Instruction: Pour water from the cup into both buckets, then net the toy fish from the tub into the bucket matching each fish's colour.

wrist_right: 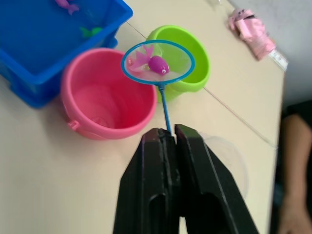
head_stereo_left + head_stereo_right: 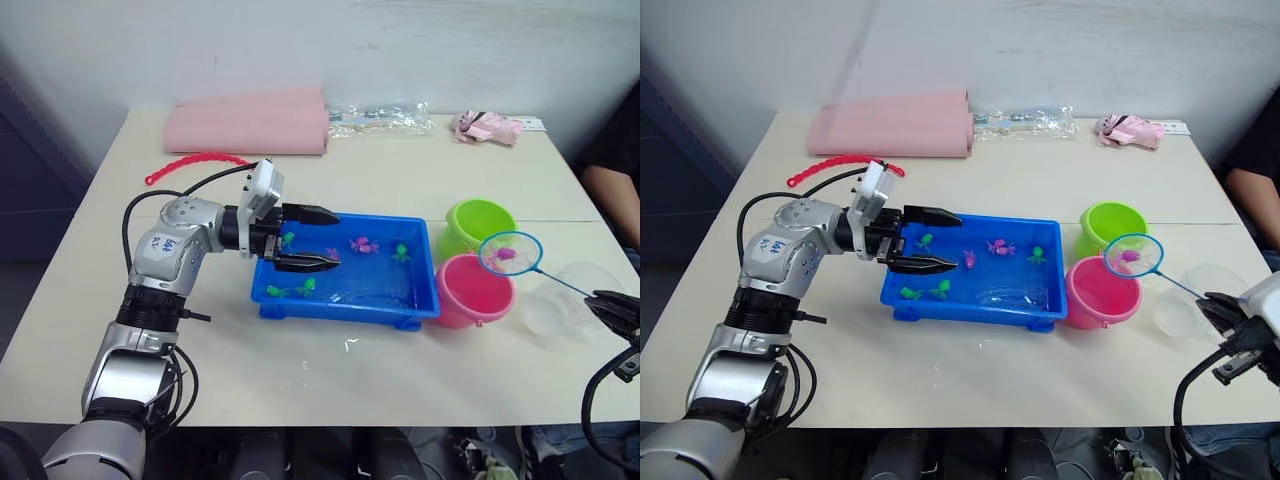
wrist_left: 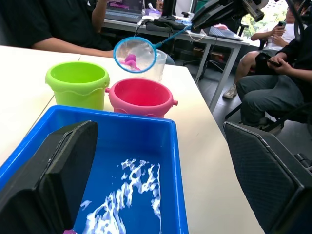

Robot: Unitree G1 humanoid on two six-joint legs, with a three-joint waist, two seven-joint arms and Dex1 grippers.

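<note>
Right wrist view: right claw (image 1: 168,134) clamps the net (image 1: 158,61), holding a magenta fish (image 1: 157,64).

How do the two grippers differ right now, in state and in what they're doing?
The left gripper is open and empty; the right gripper is shut on the net handle. The left gripper sits over the tub near its left end; the right gripper sits off to the right of the tub, holding the net, with a pink fish in it, above the pink bucket and green bucket. Both have two black fingers.
</note>
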